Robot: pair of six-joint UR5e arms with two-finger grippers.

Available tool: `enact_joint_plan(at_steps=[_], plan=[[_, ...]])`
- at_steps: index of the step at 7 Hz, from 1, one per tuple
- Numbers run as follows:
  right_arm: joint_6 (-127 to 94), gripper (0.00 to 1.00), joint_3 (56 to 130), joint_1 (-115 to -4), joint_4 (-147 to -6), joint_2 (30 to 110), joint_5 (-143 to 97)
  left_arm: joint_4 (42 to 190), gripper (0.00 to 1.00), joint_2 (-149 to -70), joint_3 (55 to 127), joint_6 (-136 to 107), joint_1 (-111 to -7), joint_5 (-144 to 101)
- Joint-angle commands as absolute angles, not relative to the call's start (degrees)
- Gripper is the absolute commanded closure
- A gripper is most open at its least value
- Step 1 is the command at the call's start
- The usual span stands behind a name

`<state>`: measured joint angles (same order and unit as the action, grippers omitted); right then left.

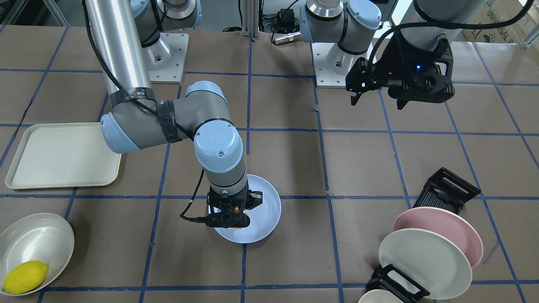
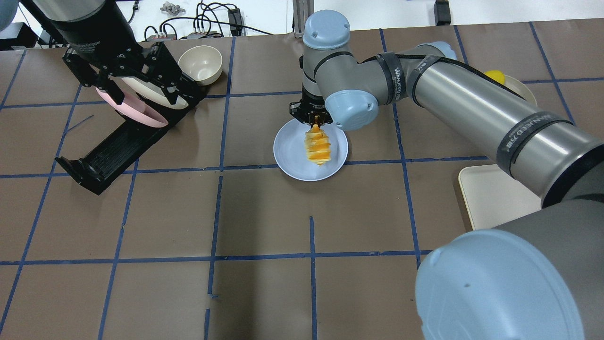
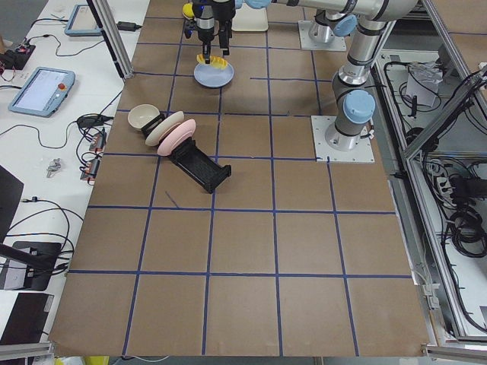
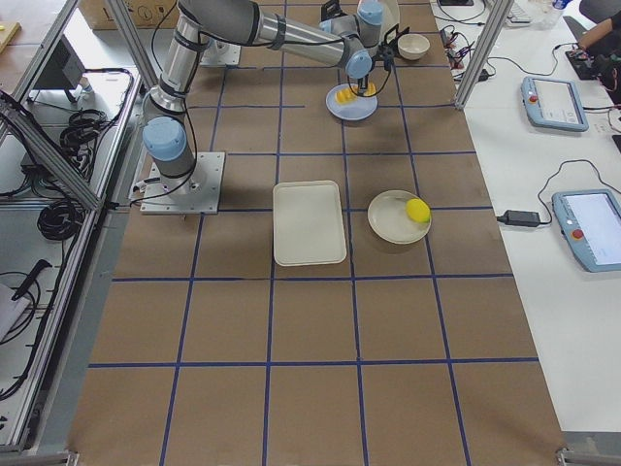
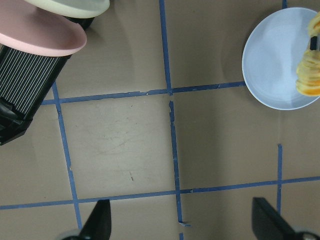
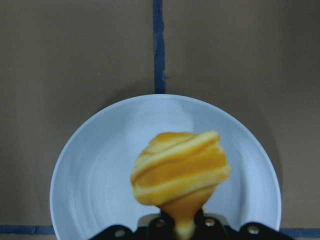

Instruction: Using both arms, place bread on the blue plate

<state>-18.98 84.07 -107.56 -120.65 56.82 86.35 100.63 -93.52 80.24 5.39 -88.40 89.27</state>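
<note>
The bread (image 2: 317,146), a golden orange loaf with pale stripes, hangs by one end from my right gripper (image 2: 314,123), which is shut on it. It hangs over the round pale blue plate (image 2: 288,153). The right wrist view shows the loaf (image 6: 180,170) end-on over the middle of the plate (image 6: 95,175). I cannot tell whether its lower end touches the plate. In the front view the right gripper (image 1: 236,212) hides most of the loaf above the plate (image 1: 267,204). My left gripper (image 2: 130,87) is open and empty, high over bare table; its fingertips (image 5: 102,220) stand wide apart.
A black dish rack (image 2: 108,151) holds a pink plate (image 1: 442,223) and a cream plate (image 1: 421,261); a cream bowl (image 2: 200,63) stands behind it. A cream tray (image 1: 63,155) and a bowl (image 1: 42,240) holding a yellow lemon (image 1: 25,275) lie on the robot's right side.
</note>
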Motion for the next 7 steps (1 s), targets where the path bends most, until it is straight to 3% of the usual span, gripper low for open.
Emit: enact_joint_plan(at_steps=[1, 2, 3, 4, 5, 7], plan=[[-18.9, 0.96, 84.2, -107.5, -121.0, 56.5, 86.4, 100.5, 0.00, -92.9, 81.1, 5.1, -87.9, 89.2], [-19.3, 0.94, 84.2, -107.6, -121.0, 56.4, 86.3, 100.5, 0.00, -92.9, 81.2, 4.9, -88.2, 89.2], [-19.3, 0.62, 84.0, -107.6, -120.9, 55.6, 86.3, 100.5, 0.00, -92.9, 81.2, 4.9, -88.2, 89.2], [-19.3, 0.19, 84.4, -107.7, -120.9, 55.5, 85.8, 100.5, 0.00, -92.9, 81.1, 4.9, -88.1, 89.2], [-19.3, 0.04, 84.5, -107.8, -120.9, 55.5, 85.7, 100.5, 0.00, -92.9, 81.2, 4.8, -88.2, 89.2], [-19.4, 0.00, 84.4, -108.6, -120.6, 55.6, 86.1, 100.5, 0.00, -92.9, 81.2, 4.5, -88.2, 89.2]])
